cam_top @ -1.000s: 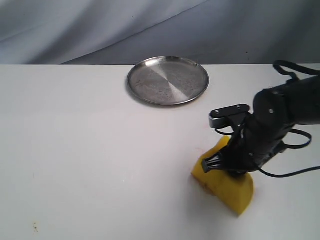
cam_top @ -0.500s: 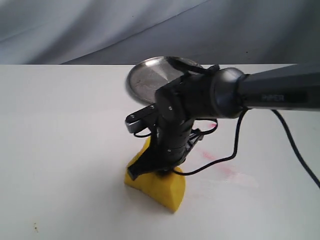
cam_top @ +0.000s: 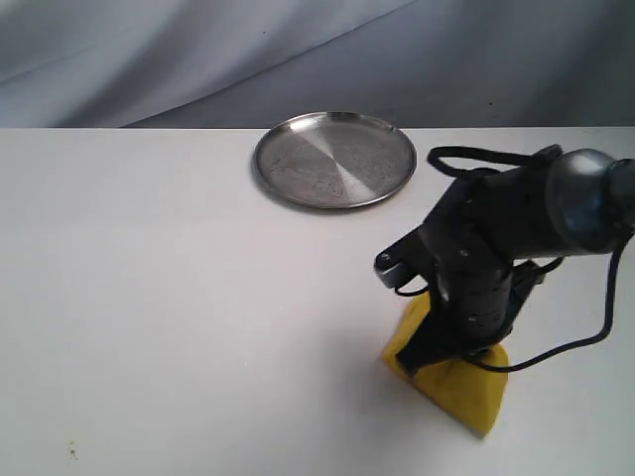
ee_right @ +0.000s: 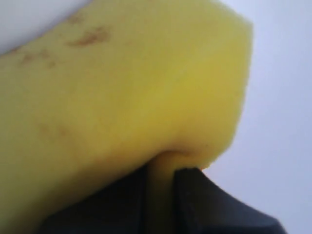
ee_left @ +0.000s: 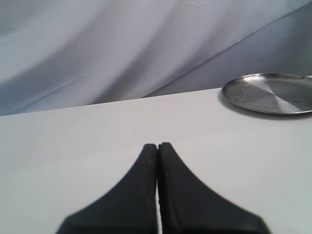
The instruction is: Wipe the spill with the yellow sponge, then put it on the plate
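Observation:
The yellow sponge (cam_top: 456, 387) lies pressed on the white table at the front right, squeezed by my right gripper (cam_top: 446, 347), which is shut on it from above. In the right wrist view the yellow sponge (ee_right: 122, 83) fills the frame, with brownish stains on its face and a thin fold pinched between the black fingers (ee_right: 195, 195). The silver plate (cam_top: 334, 159) sits empty at the back centre; the left wrist view shows the plate (ee_left: 270, 92) too. My left gripper (ee_left: 157, 146) is shut on nothing, high over bare table. No spill shows on the table.
The white table (cam_top: 149, 297) ends at a grey cloth backdrop (cam_top: 149, 50). The right arm and its black cables (cam_top: 556, 297) hang over the table's right side. A tiny dark speck (cam_top: 70, 451) marks the front left.
My right gripper swept the sponge left to the table's middle and then back right. Faint red streaks seen half a second ago no longer show.

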`<state>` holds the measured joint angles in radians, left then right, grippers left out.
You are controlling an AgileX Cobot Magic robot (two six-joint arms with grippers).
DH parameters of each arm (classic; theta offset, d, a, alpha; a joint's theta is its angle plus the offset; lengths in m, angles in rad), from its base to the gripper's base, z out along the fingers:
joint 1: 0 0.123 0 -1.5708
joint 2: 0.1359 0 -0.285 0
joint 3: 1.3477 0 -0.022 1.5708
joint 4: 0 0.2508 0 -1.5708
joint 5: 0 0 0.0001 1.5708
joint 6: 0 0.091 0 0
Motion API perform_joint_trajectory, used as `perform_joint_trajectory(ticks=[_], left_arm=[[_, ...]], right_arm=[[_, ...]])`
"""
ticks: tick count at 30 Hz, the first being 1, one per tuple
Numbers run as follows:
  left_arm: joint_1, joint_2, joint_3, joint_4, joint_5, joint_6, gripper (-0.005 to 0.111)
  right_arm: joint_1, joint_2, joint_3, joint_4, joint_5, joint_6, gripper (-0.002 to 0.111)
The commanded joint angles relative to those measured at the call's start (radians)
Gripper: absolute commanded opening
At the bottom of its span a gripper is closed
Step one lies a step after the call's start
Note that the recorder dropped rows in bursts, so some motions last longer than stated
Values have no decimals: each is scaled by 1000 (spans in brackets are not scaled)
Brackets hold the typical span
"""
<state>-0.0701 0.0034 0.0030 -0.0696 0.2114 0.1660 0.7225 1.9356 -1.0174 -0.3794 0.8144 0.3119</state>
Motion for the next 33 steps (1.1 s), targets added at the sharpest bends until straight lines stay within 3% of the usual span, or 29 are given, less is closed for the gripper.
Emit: perform_joint_trajectory(ticks=[1, 6, 13, 23, 33], left_arm=[[1, -3, -3, 1, -5, -8, 0], [1, -3, -3, 1, -5, -8, 0], [1, -3, -3, 1, -5, -8, 0], [1, -3, -3, 1, -5, -8, 0], [1, -3, -3, 1, -5, -8, 0]], right_arm=[[-167, 44, 51, -130, 58, 4, 0], [-270, 47, -26, -20, -46, 6, 0], [-227, 108, -278, 209, 18, -116, 0], [39, 257, -550, 354, 88, -153, 0], [257, 244, -580, 409, 196, -230, 0]])
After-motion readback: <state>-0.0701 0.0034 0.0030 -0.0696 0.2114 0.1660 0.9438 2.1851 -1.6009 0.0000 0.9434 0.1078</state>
